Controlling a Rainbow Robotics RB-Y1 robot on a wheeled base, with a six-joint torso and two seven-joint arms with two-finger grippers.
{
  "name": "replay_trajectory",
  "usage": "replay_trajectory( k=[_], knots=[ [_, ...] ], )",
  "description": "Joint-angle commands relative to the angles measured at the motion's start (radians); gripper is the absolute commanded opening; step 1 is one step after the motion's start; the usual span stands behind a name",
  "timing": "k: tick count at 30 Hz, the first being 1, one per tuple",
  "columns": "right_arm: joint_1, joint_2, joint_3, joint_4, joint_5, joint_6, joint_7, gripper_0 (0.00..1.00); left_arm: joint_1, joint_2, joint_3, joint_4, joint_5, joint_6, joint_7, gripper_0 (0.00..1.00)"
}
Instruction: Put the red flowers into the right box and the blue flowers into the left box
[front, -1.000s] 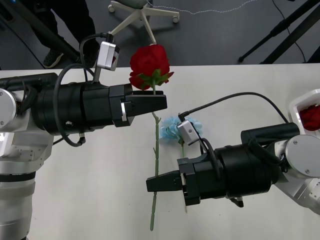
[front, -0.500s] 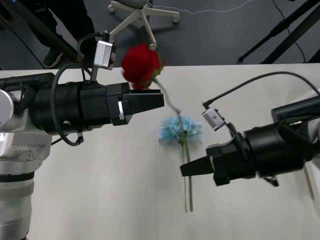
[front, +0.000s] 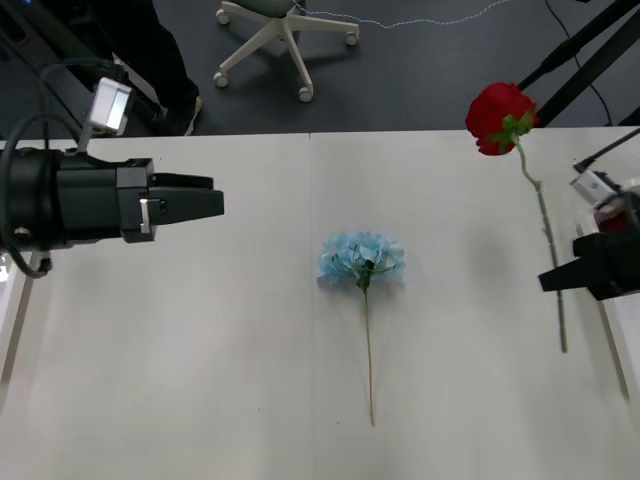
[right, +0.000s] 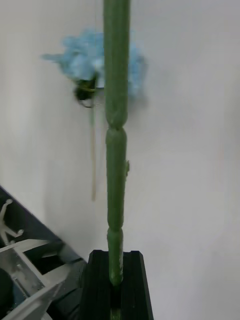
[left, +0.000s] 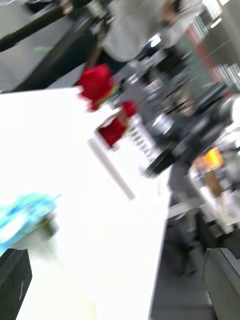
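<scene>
In the right gripper (right: 116, 260), near the right edge of the table (front: 200, 380): the lower stem of the red flower (front: 499, 118), pinched tight between closed fingers, bloom raised well clear of the table, stem tail hanging past the grip. At the left gripper (front: 214, 195), near the left edge: fingers spread apart, nothing between them, moving away to the left. In the middle of the table: the blue flower (front: 362, 258), lying flat, stem toward the near edge. Likely risks: swivelling of the thin stem in so narrow a pinch, from the top-heavy bloom; snagging of the dangling tail on the rim; too early a release, with the flower draped over the wall. Along the right edge, the right box (front: 611, 345), a red bloom (left: 114, 131) already inside; along the left edge, a sliver of the left box (front: 14, 335), contents impossible to tell.
</scene>
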Motion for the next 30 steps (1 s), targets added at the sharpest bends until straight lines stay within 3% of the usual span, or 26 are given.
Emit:
replay_trajectory(
  k=[1,13,21,30],
  knots=[
    [0.005,-0.074,-0.123,0.046,0.068,0.061,0.054,0.0,-0.004,0.106,0.077,-0.013,-0.034,0.056,0.111,1.0],
    [0.005,-0.167,-0.313,0.318,0.347,0.12,0.338,0.0,-0.011,0.173,0.223,0.213,-0.043,0.261,-0.196,1.0],
    [0.005,-0.173,-0.383,0.442,0.522,0.086,0.502,0.0,-0.011,0.276,0.214,0.23,-0.085,0.304,-0.418,1.0],
    [0.005,-0.175,-0.377,0.568,0.649,-0.055,0.642,0.0,-0.011,0.285,0.254,0.23,-0.161,0.39,-0.674,1.0]
  ],
)
